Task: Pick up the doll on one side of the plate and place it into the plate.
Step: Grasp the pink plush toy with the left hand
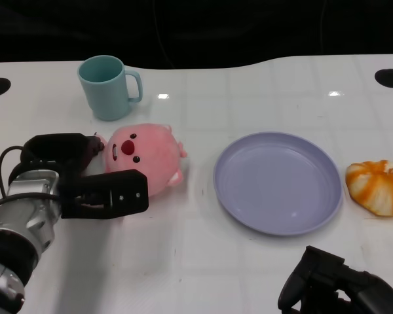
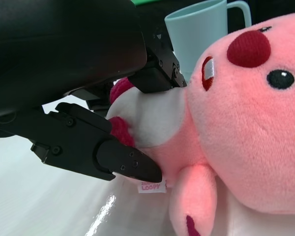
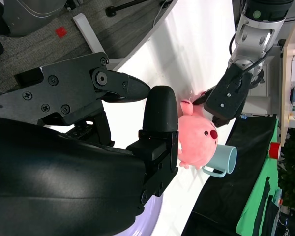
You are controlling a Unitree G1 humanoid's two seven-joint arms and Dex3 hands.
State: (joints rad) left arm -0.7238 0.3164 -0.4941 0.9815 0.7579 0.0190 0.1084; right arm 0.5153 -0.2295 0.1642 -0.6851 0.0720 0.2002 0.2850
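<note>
A pink plush doll (image 1: 147, 157) with a red nose lies on the white table, left of the lavender plate (image 1: 278, 216). My left hand (image 1: 85, 180) is closing around it: the thumb lies along its front and the fingers (image 1: 78, 147) sit behind it. Close up in the left wrist view, black fingertips (image 2: 132, 164) close in on the doll (image 2: 246, 123) from both sides. The right wrist view shows the doll (image 3: 196, 137) resting on the table between the left hand's fingers. My right hand (image 1: 340, 284) stays low near the table's front edge, fingers closed, holding nothing.
A teal mug (image 1: 108, 87) stands just behind the doll. An orange-and-white plush toy (image 1: 378, 186) lies right of the plate. The plate has nothing in it. Two black holes (image 1: 389, 77) mark the table's far corners.
</note>
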